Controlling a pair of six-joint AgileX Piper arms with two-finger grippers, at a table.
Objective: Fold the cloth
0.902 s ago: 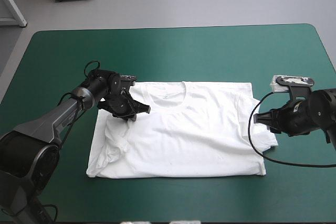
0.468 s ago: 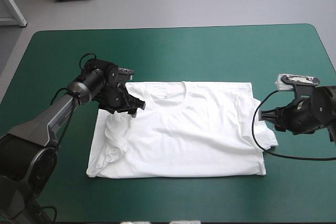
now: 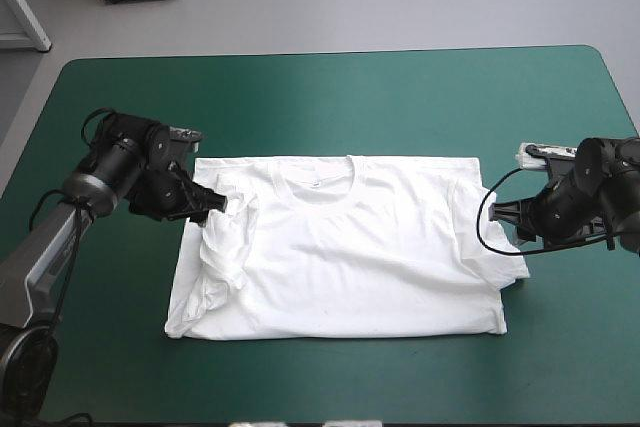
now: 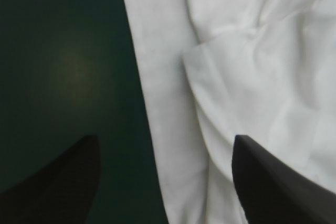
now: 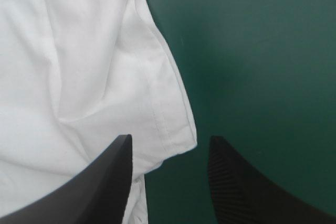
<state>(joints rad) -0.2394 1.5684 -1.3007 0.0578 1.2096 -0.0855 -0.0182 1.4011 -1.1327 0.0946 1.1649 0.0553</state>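
The white T-shirt [image 3: 350,247] lies spread flat at the table's middle, collar toward the far edge. Its left sleeve [image 3: 228,247] is folded inward in a crumpled ridge. My left gripper [image 3: 212,205] hovers low at the shirt's left edge near the shoulder. In the left wrist view this left gripper [image 4: 165,137] is open, one finger over the cover, the other over the T-shirt [image 4: 252,77]. My right gripper [image 3: 505,217] is at the right sleeve. The right wrist view shows the right gripper [image 5: 170,139] open, with the sleeve hem [image 5: 173,108] just ahead between its fingers.
The teal-green cover [image 3: 350,97] shows all around the shirt, with the widest strip toward the left edge. The shirt's lower hem lies a short way from the table's near edge.
My left gripper opened, let go of the folded-in left sleeve and drew back leftward to the shirt's edge. The right gripper has turned slightly at the right sleeve.
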